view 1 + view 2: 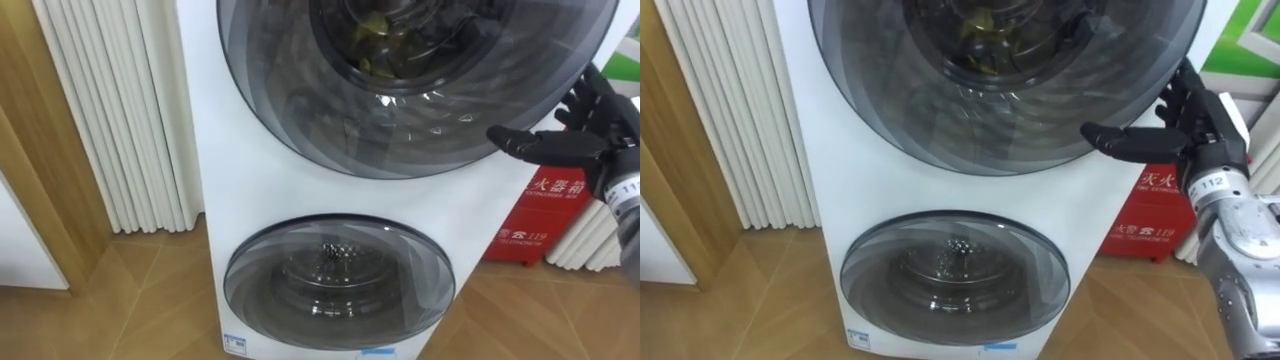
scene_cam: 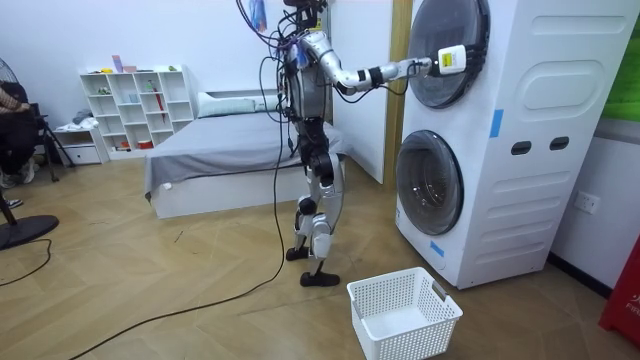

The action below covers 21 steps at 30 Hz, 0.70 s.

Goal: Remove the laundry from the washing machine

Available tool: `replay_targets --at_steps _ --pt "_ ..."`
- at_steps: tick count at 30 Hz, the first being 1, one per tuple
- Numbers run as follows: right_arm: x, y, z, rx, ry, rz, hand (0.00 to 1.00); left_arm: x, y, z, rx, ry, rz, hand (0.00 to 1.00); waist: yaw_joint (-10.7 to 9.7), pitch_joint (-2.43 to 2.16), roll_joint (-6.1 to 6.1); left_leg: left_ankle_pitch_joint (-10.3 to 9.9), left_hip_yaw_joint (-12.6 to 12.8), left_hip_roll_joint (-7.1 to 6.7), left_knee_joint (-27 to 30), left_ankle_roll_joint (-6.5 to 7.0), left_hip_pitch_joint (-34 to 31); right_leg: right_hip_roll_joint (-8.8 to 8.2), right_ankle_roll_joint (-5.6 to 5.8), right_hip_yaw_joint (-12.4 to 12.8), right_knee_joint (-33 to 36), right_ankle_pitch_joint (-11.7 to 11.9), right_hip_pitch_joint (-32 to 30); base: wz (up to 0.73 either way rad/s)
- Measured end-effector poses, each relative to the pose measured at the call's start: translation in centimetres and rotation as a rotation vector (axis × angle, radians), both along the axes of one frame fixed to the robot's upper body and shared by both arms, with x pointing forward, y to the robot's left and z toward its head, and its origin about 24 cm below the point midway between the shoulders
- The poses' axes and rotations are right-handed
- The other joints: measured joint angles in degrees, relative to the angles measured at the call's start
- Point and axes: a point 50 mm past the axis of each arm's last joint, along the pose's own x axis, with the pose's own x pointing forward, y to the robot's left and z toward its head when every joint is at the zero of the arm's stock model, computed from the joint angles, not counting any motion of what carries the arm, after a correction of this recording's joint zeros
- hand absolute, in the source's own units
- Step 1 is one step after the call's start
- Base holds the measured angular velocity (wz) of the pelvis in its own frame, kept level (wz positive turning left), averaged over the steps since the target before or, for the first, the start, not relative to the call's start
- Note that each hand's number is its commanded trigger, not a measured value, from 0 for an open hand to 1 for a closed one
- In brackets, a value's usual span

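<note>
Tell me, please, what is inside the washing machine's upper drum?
Through the upper door's tinted glass, something yellow-green, probably clothes, lies inside. The dark glass and the view's top edge hide the rest.

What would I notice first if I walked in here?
A tall white washing machine with two round dark doors, one above the other; something yellowish-green shows behind the upper door. The robot's right hand, fingers straight, reaches to that door's right edge. In the room view a white basket waits on the floor before the machine.
</note>
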Motion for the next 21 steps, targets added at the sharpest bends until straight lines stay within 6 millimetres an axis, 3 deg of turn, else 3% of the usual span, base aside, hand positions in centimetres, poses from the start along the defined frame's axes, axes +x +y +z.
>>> replay_targets --at_steps 9,21 --pt "-1.2 1.4 1.4 -0.157 -0.066 0.033 0.00 0.2 0.4 0.0 0.008 -0.001 -0.008 0.00 -1.21 -0.17 0.74 0.01 0.79 0.43 -0.24 -0.02 0.21 0.40 -0.12 0.77 0.08 0.08 -0.55 -0.11" --pt "-2.2 1.9 1.7 -0.184 -0.092 0.049 0.00 0.8 0.4 0.1 0.006 -0.024 -0.014 0.00 -1.38 -0.15 0.69 -0.01 0.95 1.03 -1.08 -0.05 0.91 0.99 -0.18 0.93 -0.11 0.13 -0.54 -0.03"
